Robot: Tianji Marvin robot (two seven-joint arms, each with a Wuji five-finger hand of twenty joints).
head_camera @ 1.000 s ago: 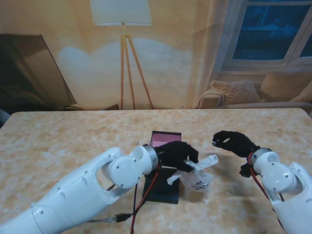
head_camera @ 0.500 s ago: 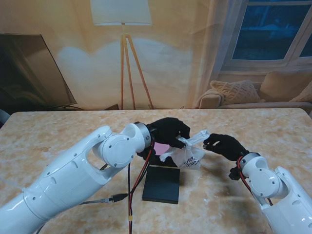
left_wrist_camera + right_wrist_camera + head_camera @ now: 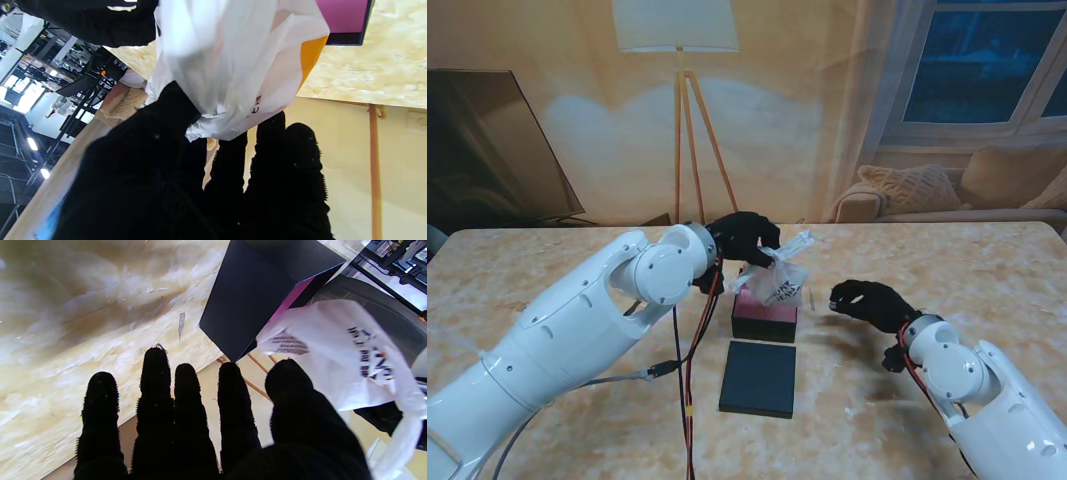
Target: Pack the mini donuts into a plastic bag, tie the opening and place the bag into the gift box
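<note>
Two hands are in view above the marble-patterned worktop (image 3: 547,280). The left hand (image 3: 742,238) grasps the tied neck of the plastic bag (image 3: 779,283), which hangs clear of the worktop directly over the open gift box (image 3: 764,318). The bag is white with dark printed lettering; the left wrist view shows an orange patch on it (image 3: 233,63), and its contents cannot be made out. The gift box is dark outside with a pink interior and sits at mid-worktop. Its black lid (image 3: 759,378) lies flat just near of it, close to the box but whether they touch cannot be told. The right hand (image 3: 867,303) is right of the box, apart from the bag, holding nothing; its fingers (image 3: 155,380) are extended and slightly parted in the right wrist view. Red and black cables (image 3: 689,370) trail from the left wrist across the worktop.
</note>
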